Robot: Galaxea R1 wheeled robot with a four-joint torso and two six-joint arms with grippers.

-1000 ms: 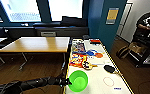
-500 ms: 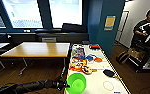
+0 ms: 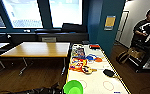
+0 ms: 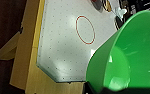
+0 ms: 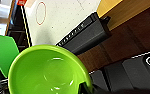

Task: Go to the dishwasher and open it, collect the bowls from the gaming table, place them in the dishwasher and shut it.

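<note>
The gaming table has a white top with red circles and a yellow edge; its corner shows close in the left wrist view. A green bowl hangs over the table's near end, at the tip of my left arm. My left gripper is shut on that bowl's rim. My right gripper is shut on a lime-green bowl, which is held off the table's edge above the floor. The other bowl shows beside it. The dishwasher is out of view.
Colourful toys and a black item lie further up the gaming table. A wooden-topped table stands to the left. A person with a control rig stands at the right. A black box hangs under the table's edge.
The whole head picture has shifted, so the camera has moved; the gaming table sits a little further off. The green bowl stays at the left arm's tip, lower in the picture.
</note>
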